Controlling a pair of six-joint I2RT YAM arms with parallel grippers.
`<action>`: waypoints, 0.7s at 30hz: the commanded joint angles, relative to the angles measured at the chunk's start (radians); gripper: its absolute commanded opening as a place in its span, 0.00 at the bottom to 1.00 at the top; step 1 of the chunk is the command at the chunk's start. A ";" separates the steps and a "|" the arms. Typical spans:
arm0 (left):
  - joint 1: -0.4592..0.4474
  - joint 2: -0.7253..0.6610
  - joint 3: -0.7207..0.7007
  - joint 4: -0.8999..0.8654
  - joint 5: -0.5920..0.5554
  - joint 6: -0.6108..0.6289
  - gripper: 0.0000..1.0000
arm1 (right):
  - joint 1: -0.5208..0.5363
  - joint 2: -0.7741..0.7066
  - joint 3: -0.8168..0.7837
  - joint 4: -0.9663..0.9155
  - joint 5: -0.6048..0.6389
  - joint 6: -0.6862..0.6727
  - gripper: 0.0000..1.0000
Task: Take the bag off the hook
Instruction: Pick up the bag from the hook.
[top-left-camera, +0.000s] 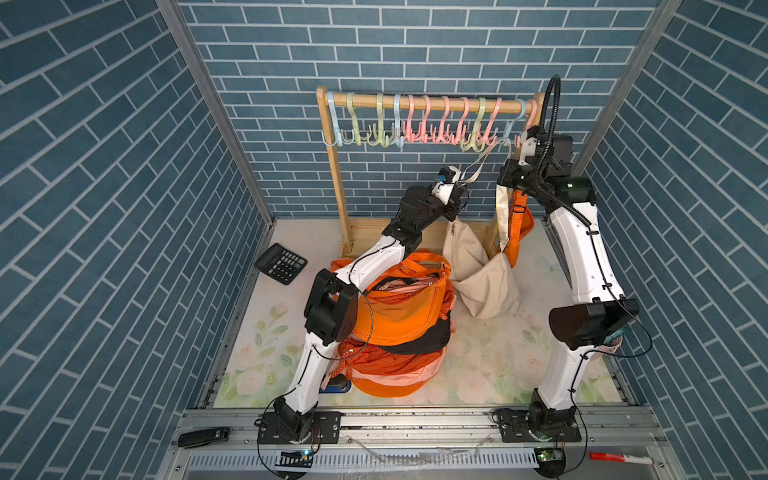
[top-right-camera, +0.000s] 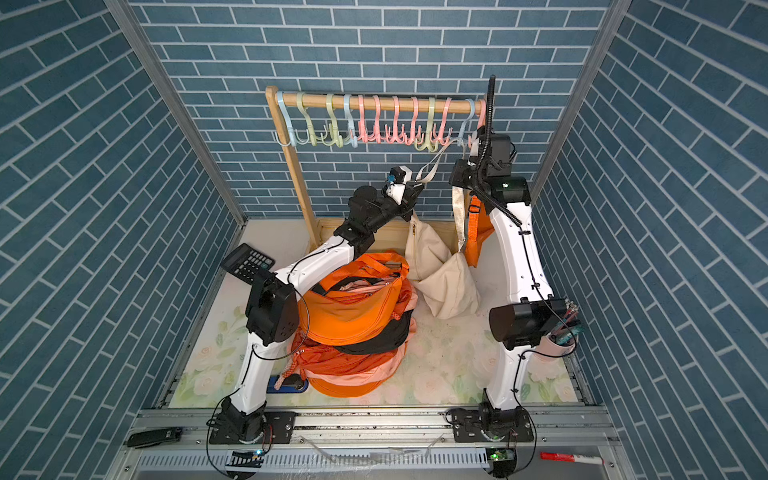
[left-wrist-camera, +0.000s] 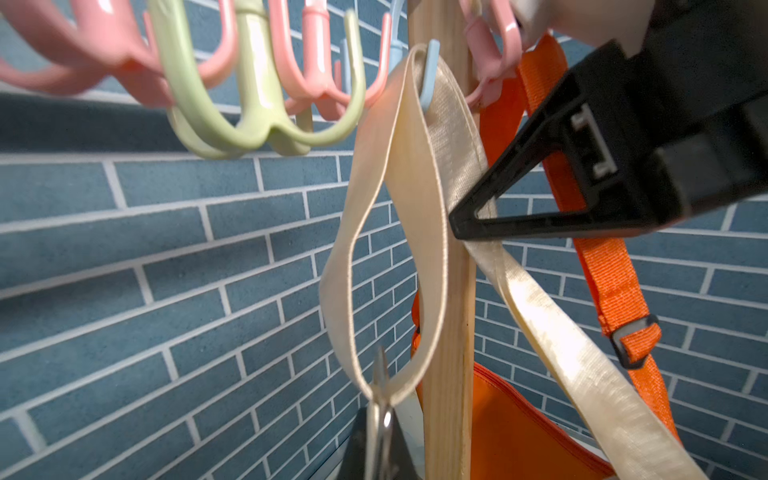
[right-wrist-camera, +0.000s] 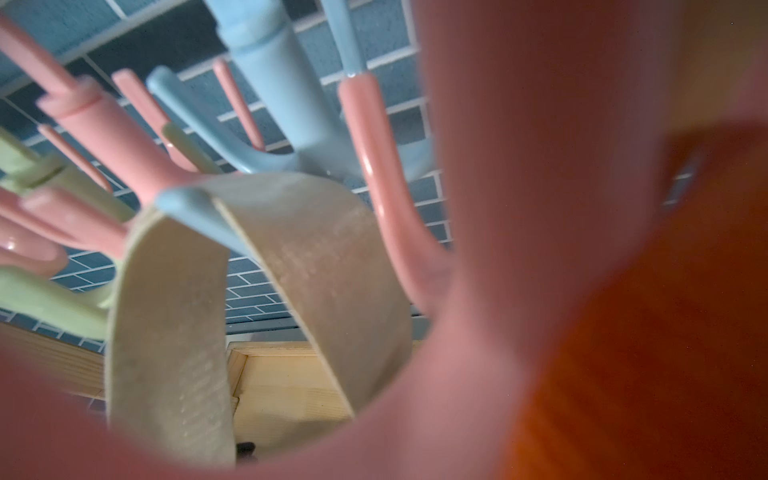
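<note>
The left gripper (left-wrist-camera: 381, 399) is clamping the low end of the cream strap (left-wrist-camera: 399, 174) loop. The right gripper (left-wrist-camera: 461, 222) is holding its fingers together, tip touching the strap, pinch unclear. The strap is hanging on the blue hook (left-wrist-camera: 430, 70) above the left fingers, with the cream bag (top-left-camera: 490, 286) slumping far below them. Best move is lifting the strap over the hook tip, then pulling outward. The pink hook (left-wrist-camera: 494, 54), orange bag (left-wrist-camera: 519, 424) and wooden post (left-wrist-camera: 451, 332) are crowding just beside the right fingers.

Blue brick-pattern wall panels with pale grout (top-left-camera: 415, 50) enclose three sides, joined by grey aluminium corner posts (top-left-camera: 218, 112). The surface (top-left-camera: 490, 365) carries a pale floral-print covering. A light wooden rail frame (top-left-camera: 336, 183) stands at the rear wall.
</note>
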 joint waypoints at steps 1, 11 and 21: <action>0.008 -0.046 0.035 0.003 0.014 -0.003 0.00 | -0.005 -0.064 -0.004 0.038 0.001 0.011 0.00; 0.011 -0.038 0.098 -0.052 0.012 0.005 0.00 | -0.005 -0.065 0.045 0.036 0.001 0.017 0.00; 0.018 -0.048 0.146 -0.080 0.016 0.004 0.00 | -0.005 -0.066 0.089 0.030 -0.031 0.023 0.00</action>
